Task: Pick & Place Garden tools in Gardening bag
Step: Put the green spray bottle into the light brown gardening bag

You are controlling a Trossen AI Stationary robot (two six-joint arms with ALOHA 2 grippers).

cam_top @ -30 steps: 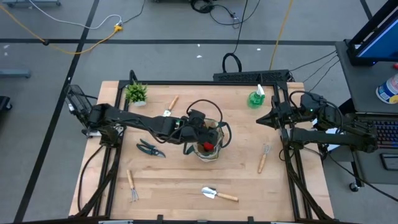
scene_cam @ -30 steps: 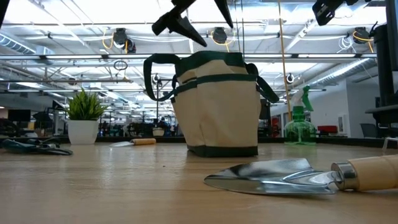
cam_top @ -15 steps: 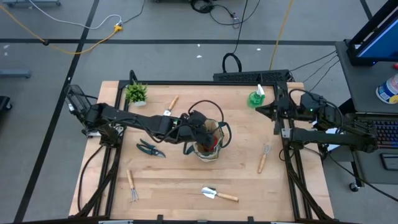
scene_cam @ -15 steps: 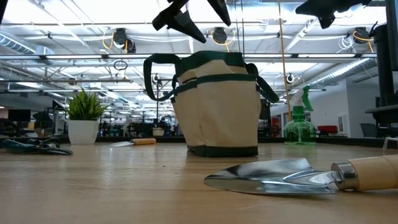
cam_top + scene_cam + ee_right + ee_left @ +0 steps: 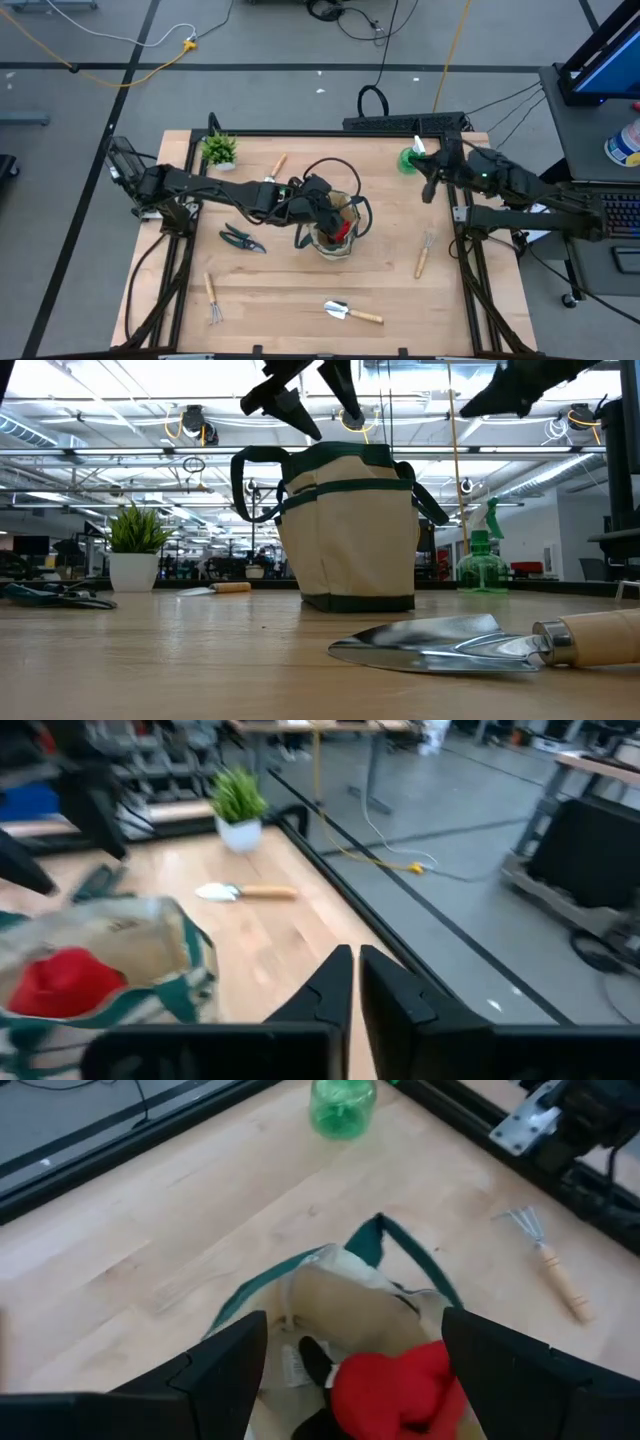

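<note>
High view, your entry: left claw (image 5: 322, 214) stood open above the gardening bag (image 5: 335, 240) mid-bench, red-black glove (image 5: 395, 1385) inside; descending risked snagging a loop handle (image 5: 325, 170), tipping it.

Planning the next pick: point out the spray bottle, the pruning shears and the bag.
spray bottle (image 5: 410, 159), high view, green body.
pruning shears (image 5: 241, 239), high view, where the handles meet.
gardening bag (image 5: 350, 540), low view, beige front wall.

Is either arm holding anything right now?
No. The left gripper is open over the gardening bag; the right gripper is nearly shut on nothing.
</note>
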